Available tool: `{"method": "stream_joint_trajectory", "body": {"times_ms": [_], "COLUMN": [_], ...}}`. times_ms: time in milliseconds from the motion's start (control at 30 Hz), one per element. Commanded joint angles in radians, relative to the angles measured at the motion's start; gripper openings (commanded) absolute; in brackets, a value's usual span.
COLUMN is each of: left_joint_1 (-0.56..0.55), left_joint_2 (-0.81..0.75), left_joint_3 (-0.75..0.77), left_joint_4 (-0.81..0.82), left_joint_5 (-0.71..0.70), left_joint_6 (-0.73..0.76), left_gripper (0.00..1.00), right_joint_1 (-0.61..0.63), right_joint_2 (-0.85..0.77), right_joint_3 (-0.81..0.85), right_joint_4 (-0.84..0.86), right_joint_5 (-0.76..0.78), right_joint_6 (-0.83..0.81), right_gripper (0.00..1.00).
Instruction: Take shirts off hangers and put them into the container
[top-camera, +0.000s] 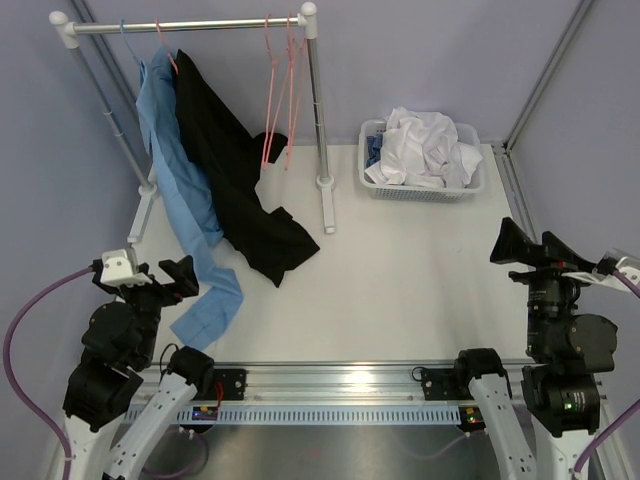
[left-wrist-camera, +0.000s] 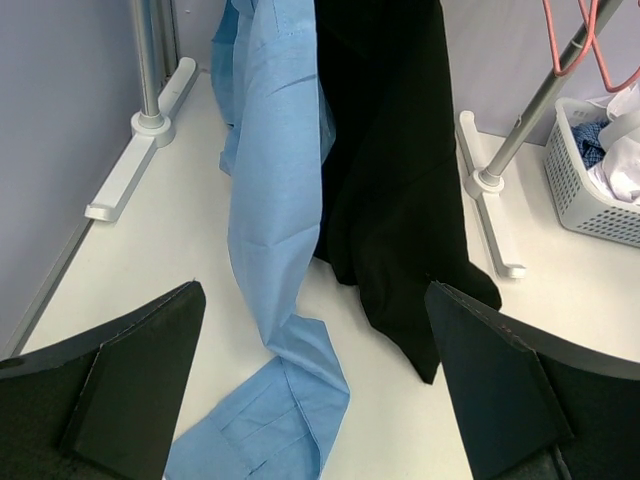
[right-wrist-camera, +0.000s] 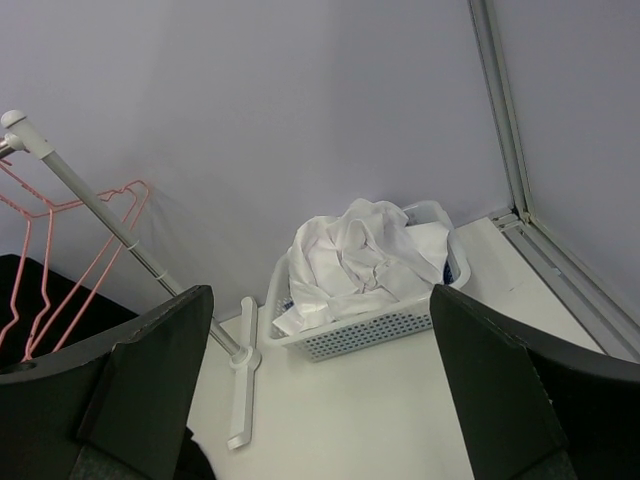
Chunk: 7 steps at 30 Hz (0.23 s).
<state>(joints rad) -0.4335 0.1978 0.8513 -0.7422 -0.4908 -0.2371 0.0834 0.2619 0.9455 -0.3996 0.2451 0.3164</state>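
Hands both hanging released, gripping nothing: left hand (left-wrist-camera: 312, 300) facing light blue shirt (left-wrist-camera: 275, 200) and black shirt (left-wrist-camera: 390, 150), both draping from rack (top-camera: 190, 27) w/ tails trailing on tabletop (top-camera: 400, 290); right hand (right-wrist-camera: 320, 295) facing container (top-camera: 420, 192), white shirt (top-camera: 425, 145) heaping inside. Am judging light blue as next: reaching high nr the collar, lifting cloth up off its hanger (top-camera: 130, 45), not tugging the tail, else rack tipping or black shirt dragging along.

No legible text, labels, brand marks or numbers in any of the three views. The silver metal rail (top-camera: 330, 382) along the near edge of the white table (top-camera: 400, 290) carries a strip of fine tick-like marks, too small to read.
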Motion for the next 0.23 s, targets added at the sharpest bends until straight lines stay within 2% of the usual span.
{"method": "stream_joint_trajectory", "body": {"times_ms": [0,200], "left_joint_1": [0.002,0.002], "left_joint_2": [0.002,0.011], "left_joint_3": [-0.017,-0.020], "left_joint_4": [0.017,0.020], "left_joint_5": [0.026,0.026], "left_joint_6": [-0.008,-0.008], "left_gripper": [0.99,0.99], "right_joint_1": [0.013,0.013], "right_joint_2": [0.031,0.043], "right_joint_3": [-0.004,-0.002], "right_joint_4": [0.053,0.061], "right_joint_5": [-0.007,-0.021], "right_joint_6": [-0.011,-0.010], "right_gripper": [1.00,1.00]}}
